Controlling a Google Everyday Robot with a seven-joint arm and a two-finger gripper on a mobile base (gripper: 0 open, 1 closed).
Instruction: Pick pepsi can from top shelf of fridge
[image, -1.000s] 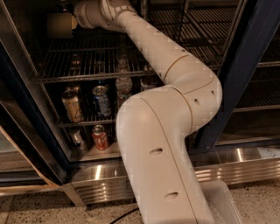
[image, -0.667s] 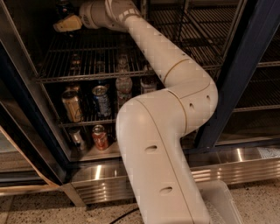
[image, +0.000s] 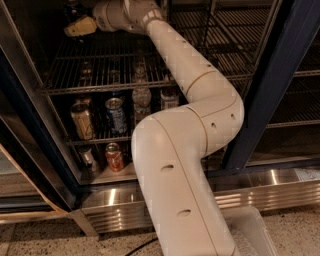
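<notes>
Item 1, my gripper (image: 80, 26): upper left inside the fridge (image: 281, 85), above the top shelf (image: 100, 75); grip state I cannot tell. Item 2, pepsi can (image: 73, 8): a dark shape at my gripper's tip, at the picture's top edge; label unreadable. Rack below: tan can (image: 82, 120), blue can (image: 116, 116), clear bottle (image: 142, 100). Floor of cabinet: orange-red can (image: 114, 157). Lettering too small to read.
</notes>
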